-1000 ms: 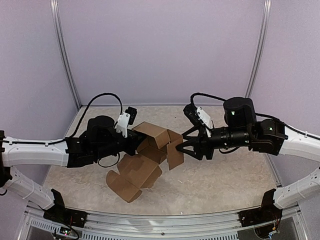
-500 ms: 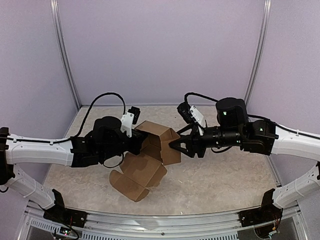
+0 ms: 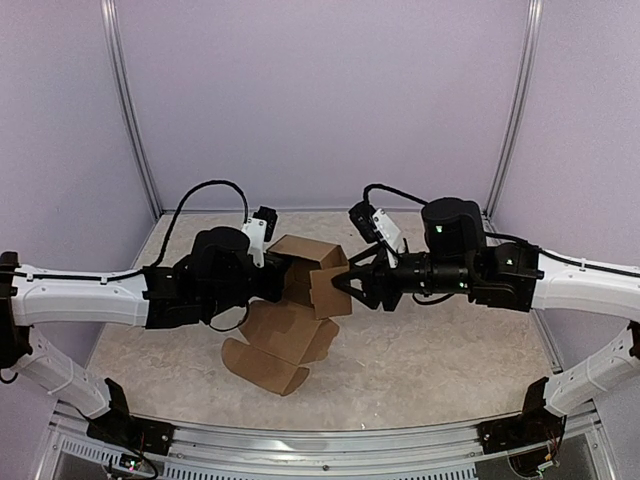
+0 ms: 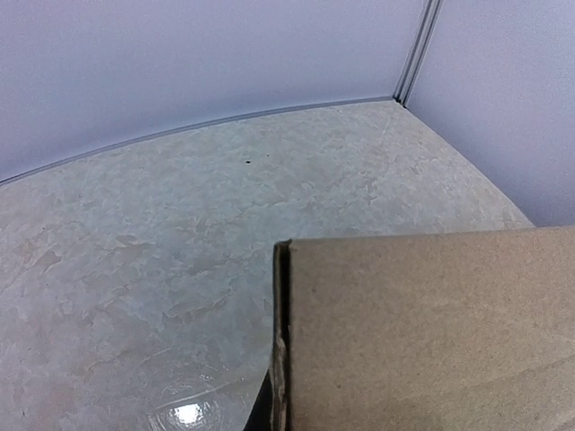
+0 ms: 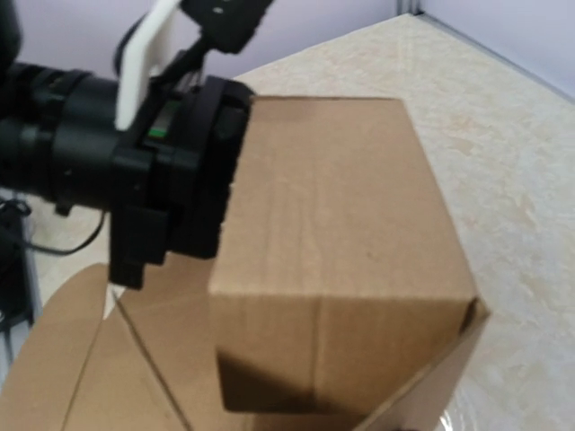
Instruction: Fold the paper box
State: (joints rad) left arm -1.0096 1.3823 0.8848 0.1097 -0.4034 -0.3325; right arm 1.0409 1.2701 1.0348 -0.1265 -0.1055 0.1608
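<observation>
The paper box [image 3: 305, 258], brown cardboard, is partly folded and held up between both arms at mid-table. Its loose lower panels and rounded flaps [image 3: 272, 345] trail down to the table in front. My left gripper [image 3: 278, 282] is shut on the box's left side. My right gripper [image 3: 338, 284] is closing on a side flap at the box's right. In the left wrist view a cardboard panel [image 4: 431, 332] hides the fingers. In the right wrist view the box [image 5: 332, 206] fills the middle, my own fingers are hidden, and the left gripper [image 5: 193, 180] shows at its left.
The mottled beige table [image 3: 440, 350] is ringed by lilac walls, with white corner posts [image 3: 135, 150] at the back. A metal rail [image 3: 320, 445] runs along the near edge between the arm bases.
The right gripper has moved left and closed in on the side flap, swinging it toward the box. The left arm has shifted slightly, and the lower panels now lie flatter.
</observation>
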